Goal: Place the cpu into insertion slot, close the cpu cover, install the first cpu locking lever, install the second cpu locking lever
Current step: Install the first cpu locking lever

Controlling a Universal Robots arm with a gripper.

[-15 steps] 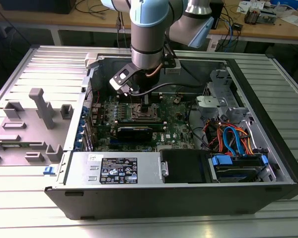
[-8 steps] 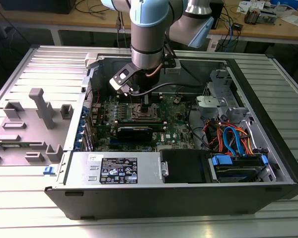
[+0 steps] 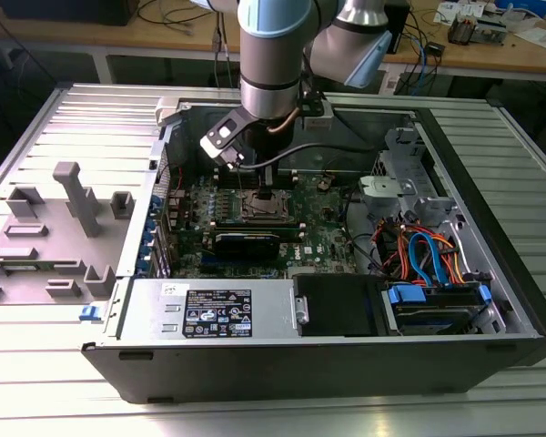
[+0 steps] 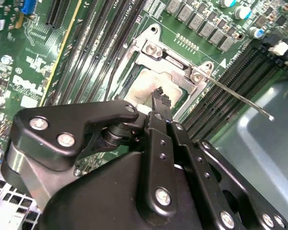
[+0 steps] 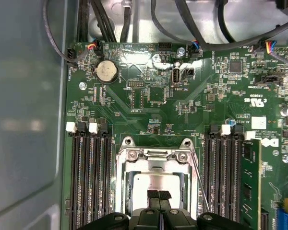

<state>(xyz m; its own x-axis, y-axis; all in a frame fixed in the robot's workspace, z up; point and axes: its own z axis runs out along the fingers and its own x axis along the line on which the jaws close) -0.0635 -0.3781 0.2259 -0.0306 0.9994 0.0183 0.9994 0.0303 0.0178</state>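
In the exterior view my gripper hangs low over the socket area of the green motherboard. The cpu, a dull silver square, lies in the insertion slot, which it hides. The cpu cover, a silvery frame, lies flat around the chip; in the second wrist view the cover frames the cpu. My gripper is shut, fingertips together right over the chip's top. One thin locking lever sticks out raised over the memory slots; a second lever shows beside the cover.
Long black memory slots flank the socket on both sides, and a green memory module stands in one. Loose cables and a drive cage fill the case at the exterior view's right. The case walls box in the board.
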